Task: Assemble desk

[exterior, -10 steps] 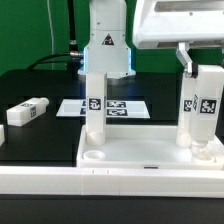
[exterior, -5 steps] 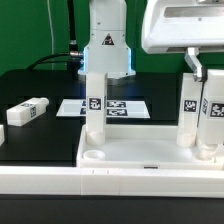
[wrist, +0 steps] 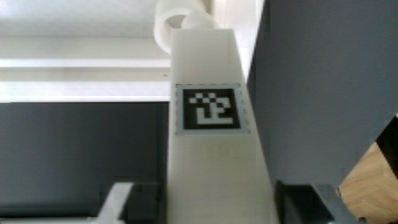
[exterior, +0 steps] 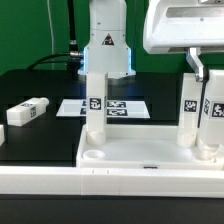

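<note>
**A:** Where is the hand?

**B:** At two o'clock in the exterior view. The hand (exterior: 207,70) pinches the held leg (exterior: 213,115) near its upper end. In the wrist view the dark pads (wrist: 125,200) sit against both sides of that leg (wrist: 214,150).

**A:** How does the held leg stand?

**B:** Upright, with its foot down at the tabletop's (exterior: 140,152) corner at four o'clock. I cannot tell whether it is fully seated.

**A:** And the other legs?

**B:** Two stand upright in the tabletop. The back leg (exterior: 189,105) is just beside the held leg, and the left leg (exterior: 94,108) is at the corner toward nine o'clock. The loose leg (exterior: 27,111) lies flat on the black bench (exterior: 45,140), well apart, farther toward nine.

**A:** Anything behind them?

**B:** The marker board (exterior: 125,106) lies on the bench between ten and eleven o'clock from the tabletop, partly hidden by the left leg.
</note>
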{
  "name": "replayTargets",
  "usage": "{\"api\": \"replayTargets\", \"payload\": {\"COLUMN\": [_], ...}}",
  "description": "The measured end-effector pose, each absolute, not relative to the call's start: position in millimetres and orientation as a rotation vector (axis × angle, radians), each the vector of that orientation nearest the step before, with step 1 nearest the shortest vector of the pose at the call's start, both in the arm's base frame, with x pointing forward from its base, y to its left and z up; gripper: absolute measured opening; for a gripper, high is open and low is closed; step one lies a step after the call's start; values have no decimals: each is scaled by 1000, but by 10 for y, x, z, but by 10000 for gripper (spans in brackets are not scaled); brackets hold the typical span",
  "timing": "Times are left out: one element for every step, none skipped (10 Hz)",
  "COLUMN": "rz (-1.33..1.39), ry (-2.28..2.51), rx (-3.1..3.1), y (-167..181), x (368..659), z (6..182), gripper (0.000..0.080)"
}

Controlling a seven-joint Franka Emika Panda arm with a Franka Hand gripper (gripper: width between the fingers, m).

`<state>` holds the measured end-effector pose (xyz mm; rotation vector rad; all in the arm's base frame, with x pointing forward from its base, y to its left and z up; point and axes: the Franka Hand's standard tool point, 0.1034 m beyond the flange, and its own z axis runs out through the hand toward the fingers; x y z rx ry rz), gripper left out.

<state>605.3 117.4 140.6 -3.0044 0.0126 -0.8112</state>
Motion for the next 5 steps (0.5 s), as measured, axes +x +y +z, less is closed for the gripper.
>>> {"api": "replayTargets", "payload": {"rz": [-813, -813, -814, -815, -815], "ry": [3, 2, -2, -6, -5], "rx": [-3009, -3011, -3014, -3017, -3018], "y": [1144, 1116, 1081, 1054, 1049], "x": [6059, 6066, 6073, 6078, 6077], "z": [1406, 1407, 1408, 1408, 1403], "gripper": [291, 291, 291, 291, 291]}}
